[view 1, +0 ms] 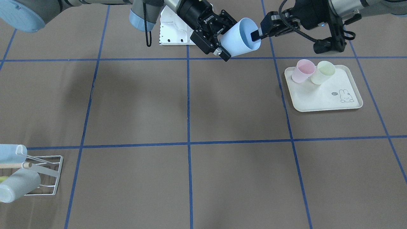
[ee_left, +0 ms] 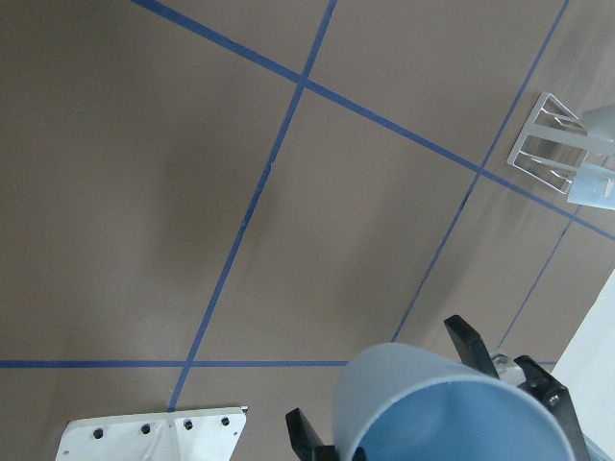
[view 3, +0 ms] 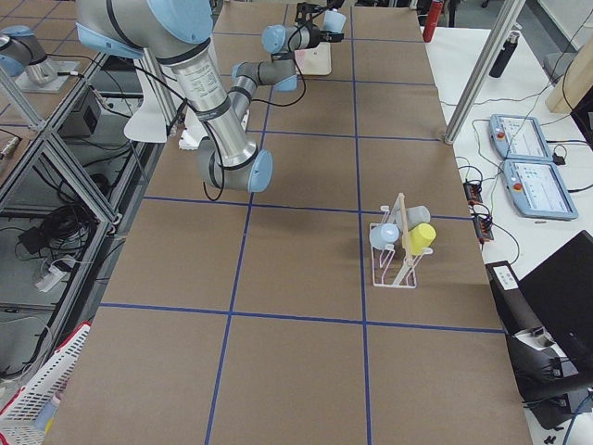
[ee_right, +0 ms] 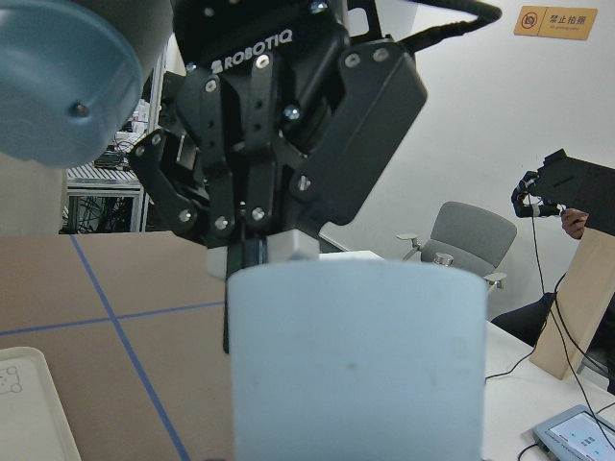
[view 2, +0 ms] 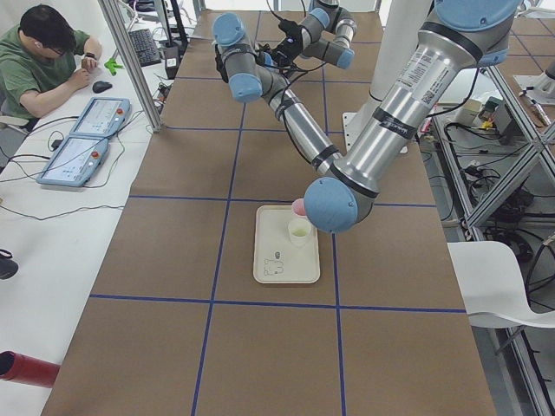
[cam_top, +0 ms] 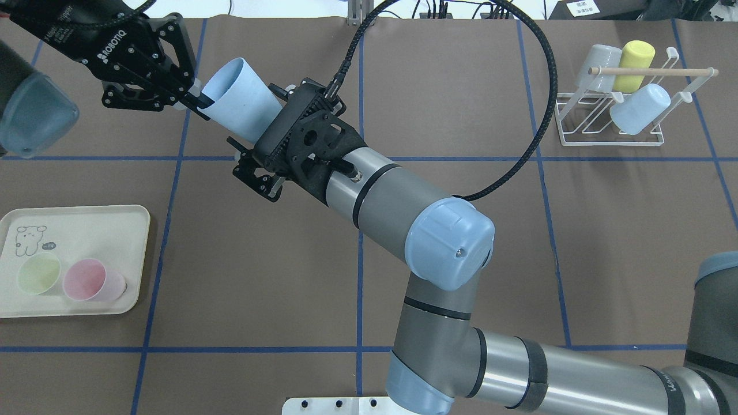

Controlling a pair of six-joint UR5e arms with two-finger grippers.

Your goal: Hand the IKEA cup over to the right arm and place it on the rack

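A light blue IKEA cup (view 1: 237,38) hangs on its side high over the table, between both grippers. My left gripper (view 1: 257,34) is shut on its rim, one finger inside the mouth; it also shows in the overhead view (cam_top: 196,98) and the right wrist view (ee_right: 258,259). My right gripper (view 1: 227,36) straddles the cup's body near the base, its fingers still open around the cup (cam_top: 239,101). The left wrist view looks into the cup (ee_left: 452,413). The white wire rack (cam_top: 611,124) with a wooden dowel stands far right and holds three cups.
A cream bunny tray (cam_top: 115,230) at the near left holds a pink cup (cam_top: 92,279) and a pale green cup (cam_top: 39,274). The white base plate (view 1: 173,30) lies under the arms. Blue tape lines divide the brown table. An operator sits beyond the far edge.
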